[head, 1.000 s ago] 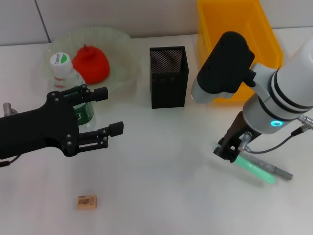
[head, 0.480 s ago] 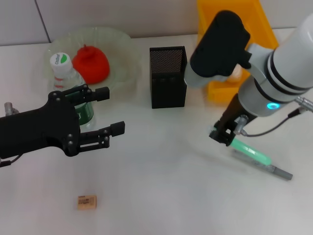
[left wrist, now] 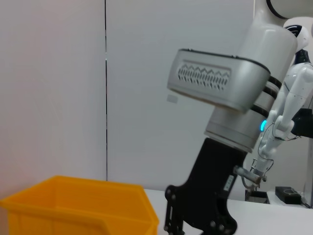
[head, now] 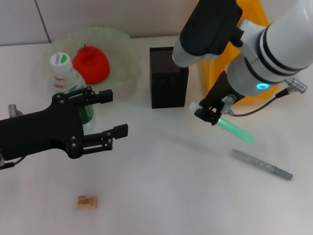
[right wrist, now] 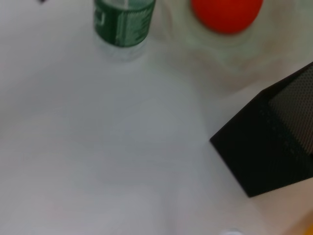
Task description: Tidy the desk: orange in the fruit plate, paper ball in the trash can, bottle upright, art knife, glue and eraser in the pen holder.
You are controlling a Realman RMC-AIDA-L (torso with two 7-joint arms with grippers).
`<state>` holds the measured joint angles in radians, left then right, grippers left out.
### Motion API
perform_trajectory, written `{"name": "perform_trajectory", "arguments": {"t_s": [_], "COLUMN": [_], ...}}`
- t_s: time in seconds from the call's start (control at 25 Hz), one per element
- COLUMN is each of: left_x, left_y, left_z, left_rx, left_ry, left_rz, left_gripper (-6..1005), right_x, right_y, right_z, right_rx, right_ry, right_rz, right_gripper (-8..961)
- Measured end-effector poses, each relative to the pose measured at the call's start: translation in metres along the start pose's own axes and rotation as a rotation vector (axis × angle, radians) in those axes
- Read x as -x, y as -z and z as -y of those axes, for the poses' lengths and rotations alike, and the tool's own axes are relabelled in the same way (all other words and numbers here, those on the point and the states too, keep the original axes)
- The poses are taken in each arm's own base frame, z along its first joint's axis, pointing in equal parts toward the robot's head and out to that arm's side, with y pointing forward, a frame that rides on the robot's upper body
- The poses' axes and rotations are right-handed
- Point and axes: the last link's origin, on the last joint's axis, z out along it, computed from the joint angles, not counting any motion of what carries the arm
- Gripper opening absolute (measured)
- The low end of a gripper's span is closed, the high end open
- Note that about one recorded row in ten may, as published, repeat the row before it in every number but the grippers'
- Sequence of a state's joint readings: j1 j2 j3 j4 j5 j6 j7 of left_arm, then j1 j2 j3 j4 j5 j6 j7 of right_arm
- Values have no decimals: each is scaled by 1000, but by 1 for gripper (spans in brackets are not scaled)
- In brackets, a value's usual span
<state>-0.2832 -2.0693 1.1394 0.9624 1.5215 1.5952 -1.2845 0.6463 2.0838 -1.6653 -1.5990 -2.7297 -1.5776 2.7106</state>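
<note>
The orange (head: 91, 64) sits in the fruit plate (head: 122, 54) at upper left, with the bottle (head: 68, 81) upright beside it. Right of the pen holder (head: 168, 77), the right gripper (head: 211, 111) is clamped on the green glue stick (head: 234, 129), lifted but not yet dropped in. The art knife (head: 261, 164) and the eraser (head: 86, 201) lie on the desk, and the left gripper (head: 110, 113) idles at left, jaws wide and holding nothing.

glue stick (head: 234, 129): pale green | pen holder (head: 167, 81): black mesh | bin (head: 254, 19): yellow | orange (head: 91, 64): red-orange | knife (head: 261, 164): grey

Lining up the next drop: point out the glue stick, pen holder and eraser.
glue stick (head: 235, 129), head view, green barrel below the right gripper (head: 211, 110).
pen holder (head: 168, 90), head view, front mesh wall.
eraser (head: 86, 201), head view, top face.
</note>
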Motion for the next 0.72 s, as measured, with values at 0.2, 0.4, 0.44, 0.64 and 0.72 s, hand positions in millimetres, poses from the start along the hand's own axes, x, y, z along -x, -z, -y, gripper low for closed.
{"name": "perform_trajectory", "arguments": {"t_s": [0.2,0.4,0.44,0.64,0.72], "left_x": [1,0,1,1,1], "left_y": [-2,-3,-4,-4,-4], "left_z": [0,1,1,2,2], "left_rx": [4,7,7,6,4], "left_ry": [5,5,6,9,8], "left_rz": [-1,-1,-1,-1,-2], "left_gripper": [786,786,786,786,786], "right_x": [7,14,16,28,33], "right_y": [10,19,20,25,28], "right_z": [5,7,7,11,12], "right_rx": [-28,-57,-64,-99,-115], "right_ry": [-7,3,6,14,16], "right_rz": [61,113,123,195,231], "right_gripper": [169,169,169,169,169]}}
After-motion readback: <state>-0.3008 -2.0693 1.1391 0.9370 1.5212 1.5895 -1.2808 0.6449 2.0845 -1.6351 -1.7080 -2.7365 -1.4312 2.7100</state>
